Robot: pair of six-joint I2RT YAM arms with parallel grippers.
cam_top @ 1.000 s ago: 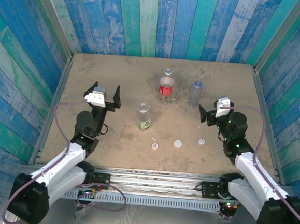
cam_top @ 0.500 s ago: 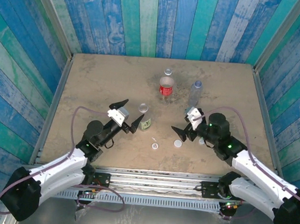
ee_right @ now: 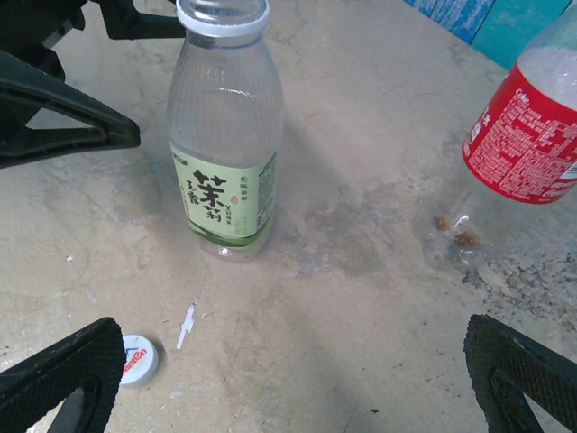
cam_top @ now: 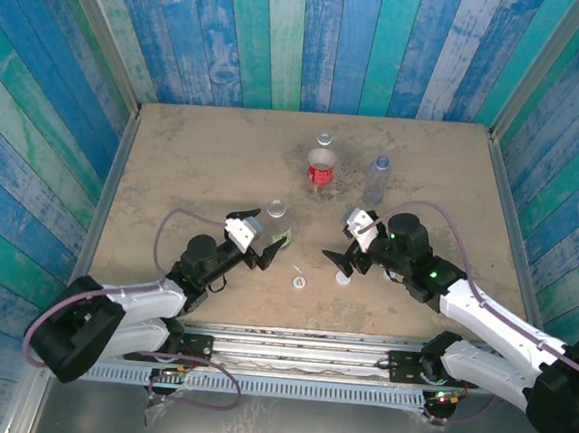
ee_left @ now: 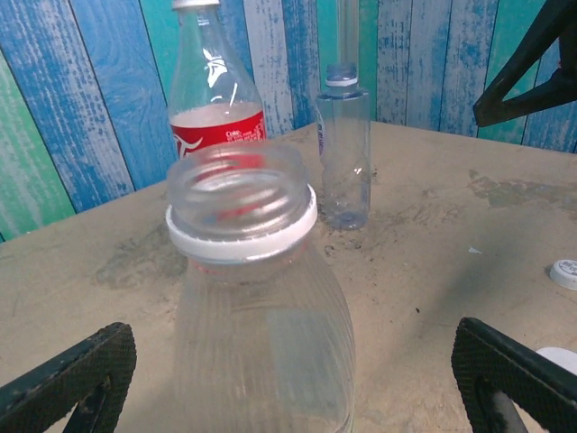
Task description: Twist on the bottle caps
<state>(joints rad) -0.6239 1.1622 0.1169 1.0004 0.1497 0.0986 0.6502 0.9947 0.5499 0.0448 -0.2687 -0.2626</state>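
1. Jaws of the left gripper stand spread wide on either side of the clear ribbed plastic bottle with the green-yellow label, not touching it; I judge the arm sits there to steady that bottle while a cap goes on
2. The right gripper, jaws equally wide apart and holding nothing, hangs high over the sandy table, well above a small round white screw cap, probably lined up to pick it
3. That bottle stands upright near the front, between the arms; the clear red-labelled bottle and the plain bluish unlabelled bottle stand farther back, well apart from both grippers
4. The left wrist view gives the bottle's open threaded mouth and white collar ring, a mere pale disc from above; the right wrist view gives its label and a white cap with red print lying flat near its foot
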